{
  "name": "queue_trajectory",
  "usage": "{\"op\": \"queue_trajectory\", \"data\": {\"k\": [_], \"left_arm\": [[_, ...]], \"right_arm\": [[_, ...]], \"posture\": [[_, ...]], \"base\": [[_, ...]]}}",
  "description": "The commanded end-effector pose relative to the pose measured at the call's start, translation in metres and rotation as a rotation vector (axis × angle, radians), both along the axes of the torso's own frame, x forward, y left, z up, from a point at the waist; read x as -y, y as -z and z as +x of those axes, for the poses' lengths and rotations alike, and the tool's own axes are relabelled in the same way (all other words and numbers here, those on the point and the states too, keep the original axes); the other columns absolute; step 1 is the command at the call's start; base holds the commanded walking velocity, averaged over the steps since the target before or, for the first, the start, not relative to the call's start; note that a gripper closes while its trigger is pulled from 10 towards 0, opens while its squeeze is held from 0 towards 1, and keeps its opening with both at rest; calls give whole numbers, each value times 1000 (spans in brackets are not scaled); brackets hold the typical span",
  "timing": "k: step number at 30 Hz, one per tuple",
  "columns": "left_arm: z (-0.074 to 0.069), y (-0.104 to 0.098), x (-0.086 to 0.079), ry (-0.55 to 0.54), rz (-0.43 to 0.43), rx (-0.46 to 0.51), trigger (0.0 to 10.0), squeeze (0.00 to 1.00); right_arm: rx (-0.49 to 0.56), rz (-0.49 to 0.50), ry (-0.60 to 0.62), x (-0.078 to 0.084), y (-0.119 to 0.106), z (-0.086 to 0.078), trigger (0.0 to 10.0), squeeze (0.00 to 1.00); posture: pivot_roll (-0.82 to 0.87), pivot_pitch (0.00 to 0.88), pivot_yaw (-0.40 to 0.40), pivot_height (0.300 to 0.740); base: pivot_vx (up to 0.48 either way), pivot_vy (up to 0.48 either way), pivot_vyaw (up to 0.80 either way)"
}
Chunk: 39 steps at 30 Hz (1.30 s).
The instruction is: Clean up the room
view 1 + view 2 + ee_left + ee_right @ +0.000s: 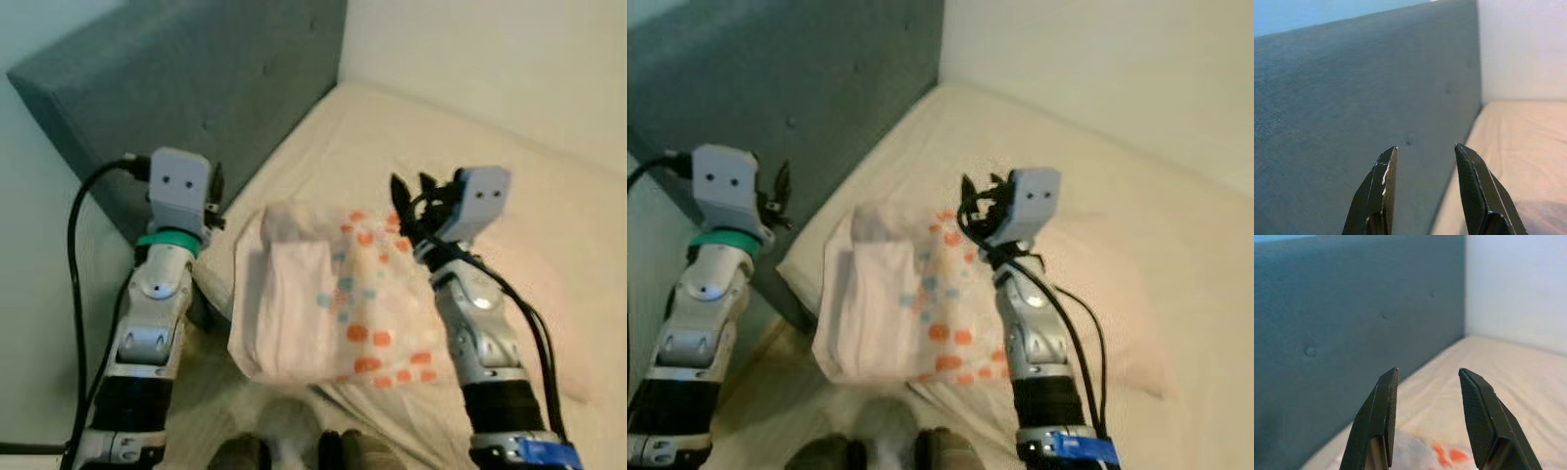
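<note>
Both arms raised over the bed, empty: left gripper (216, 191) hangs at the mattress edge facing the grey headboard (196, 88), fingers spread with nothing between them; right gripper (409, 201) likewise spread and empty, just above the far edge of the pillow (333, 304). Pillow, white with orange and blue dots, lies on the mattress (470, 147) between the two grippers, below and nearer the robot than their tips. Judged step: approach to straighten or lift the pillow; next move calls for lowering both grippers onto its edges.
</note>
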State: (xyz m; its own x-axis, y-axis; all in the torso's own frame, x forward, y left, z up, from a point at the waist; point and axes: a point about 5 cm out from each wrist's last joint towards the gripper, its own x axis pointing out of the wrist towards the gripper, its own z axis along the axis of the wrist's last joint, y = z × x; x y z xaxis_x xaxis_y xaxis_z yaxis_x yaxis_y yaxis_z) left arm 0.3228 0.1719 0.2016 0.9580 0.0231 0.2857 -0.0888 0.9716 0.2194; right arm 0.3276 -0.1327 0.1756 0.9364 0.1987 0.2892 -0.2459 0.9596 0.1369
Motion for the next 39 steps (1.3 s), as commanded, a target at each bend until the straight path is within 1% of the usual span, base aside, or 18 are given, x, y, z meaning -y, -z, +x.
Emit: {"op": "queue_trajectory", "data": {"k": [1,16,29,34,39], "left_arm": [[-1,7,-2,-2,-5,-25,10000,0],[-1,7,-1,5,0,-28,10000,0],[-4,11,4,62,1,-64,10000,0],[-2,9,4,50,21,-60,10000,0],[-1,9,4,50,25,-56,10000,0]], "right_arm": [[-22,-2,-3,-1,6,-1,10000,0],[-20,-2,-8,-2,6,-2,10000,0],[-25,-2,-20,-8,10,-5,10000,0],[-26,0,-17,-7,10,-5,10000,0],[-25,0,-13,-6,9,-4,10000,0]], "posture": [[-16,101,-4,740],[-14,105,2,740],[-8,118,13,740],[-9,118,13,740],[-13,117,15,740]], "base": [[0,0,0],[0,0,0],[0,0,0],[0,0,0],[58,-331,0]]}}
